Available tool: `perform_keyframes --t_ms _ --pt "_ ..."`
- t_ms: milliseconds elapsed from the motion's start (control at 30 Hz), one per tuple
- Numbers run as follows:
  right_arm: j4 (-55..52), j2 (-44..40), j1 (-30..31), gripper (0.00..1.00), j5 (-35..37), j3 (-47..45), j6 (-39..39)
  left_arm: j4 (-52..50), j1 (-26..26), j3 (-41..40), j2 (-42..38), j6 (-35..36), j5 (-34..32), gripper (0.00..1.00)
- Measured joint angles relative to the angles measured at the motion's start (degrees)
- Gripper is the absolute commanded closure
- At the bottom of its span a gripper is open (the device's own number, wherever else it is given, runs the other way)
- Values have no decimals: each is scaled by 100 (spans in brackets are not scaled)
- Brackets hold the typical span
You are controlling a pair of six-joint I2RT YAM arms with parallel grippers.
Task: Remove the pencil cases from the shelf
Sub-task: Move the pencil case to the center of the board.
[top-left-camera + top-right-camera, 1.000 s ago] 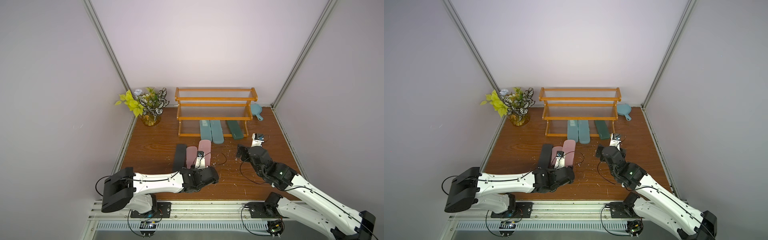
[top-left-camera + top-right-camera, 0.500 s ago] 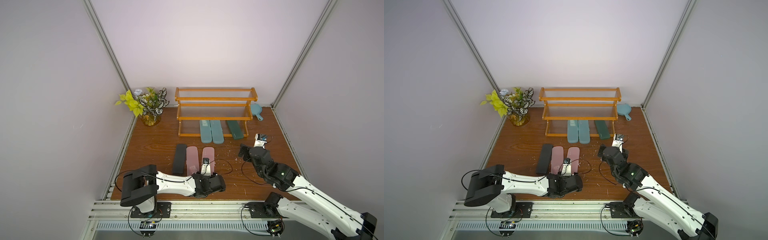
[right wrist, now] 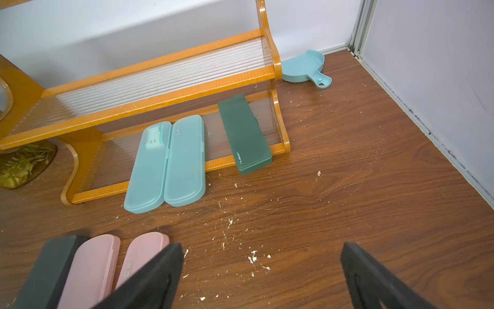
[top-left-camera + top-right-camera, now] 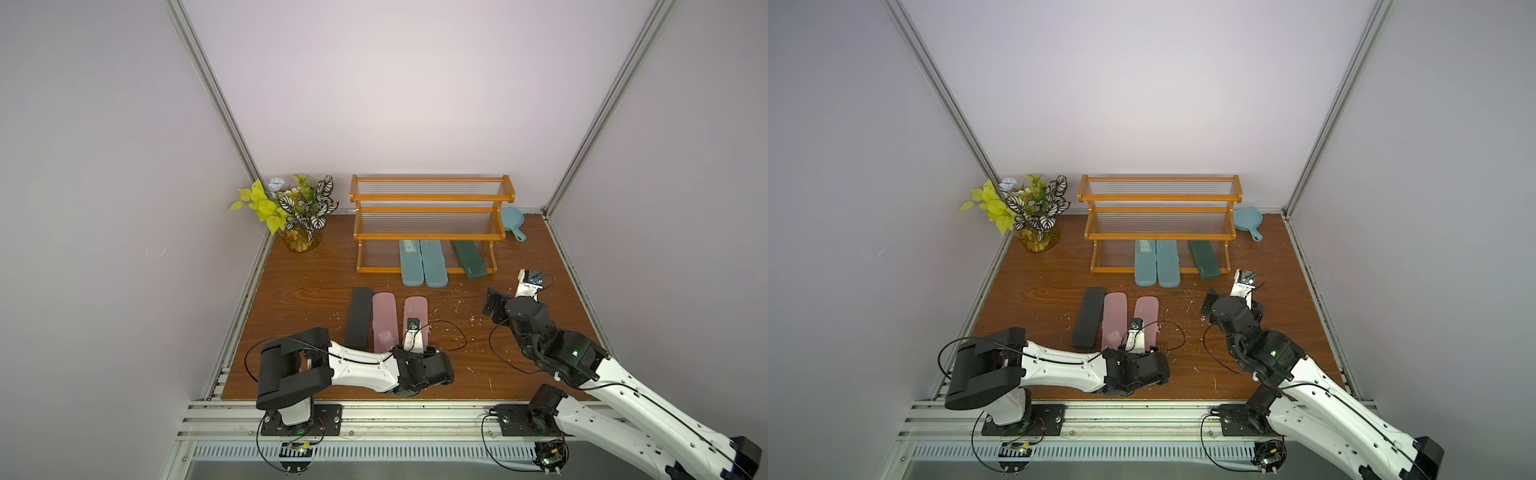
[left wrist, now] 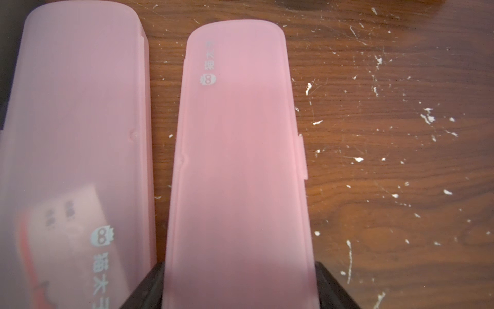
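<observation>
Now, left gripper (image 5: pixel 239 286) closed across the near end of one pale pink case (image 5: pixel 235 160), flat on the worktop (image 4: pixel 299 291) in front of the shelf (image 4: pixel 428 237), just beside the other pale pink case (image 4: pixel 383 320), with the black case (image 4: pixel 359 318) beyond that. Looks fully set down, so open the jaws slowly, rise straight up and pull back from the shelf without nudging the row. Right gripper (image 3: pixel 262 248) spread wide and empty, facing the shelf's bottom tier. Aim low and square at the dark green case (image 4: pixel 468 259) at that tier's right end, front end poking past the shelf's front rail. Close across that end, never around the rail, then draw straight out from the shelf, clear of the two teal cases (image 4: pixel 432 266) nearer the tier's middle.
</observation>
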Motion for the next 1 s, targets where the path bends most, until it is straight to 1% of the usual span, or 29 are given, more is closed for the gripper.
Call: perform_keyframes --t_ms 167,367,433,733,867,1000 --pt "-105 -116 0 1 -15 -15 57 15 94 -142 -52 70 -2 41" --pt "-153 -186 0 1 -26 -15 81 -9 216 -466 -345 155 -7 40" --pt "-155 -184 0 1 -48 -15 85 -9 260 -581 -463 214 -4 37" --pt "-155 -127 -24 1 -348 -15 48 28 407 -697 -573 562 52 14" --pt "-153 9 -120 1 -649 -15 -52 -31 407 -669 -621 651 76 12" --pt "-127 286 -514 1 -1213 -15 -310 -201 407 -564 -903 739 94 11"
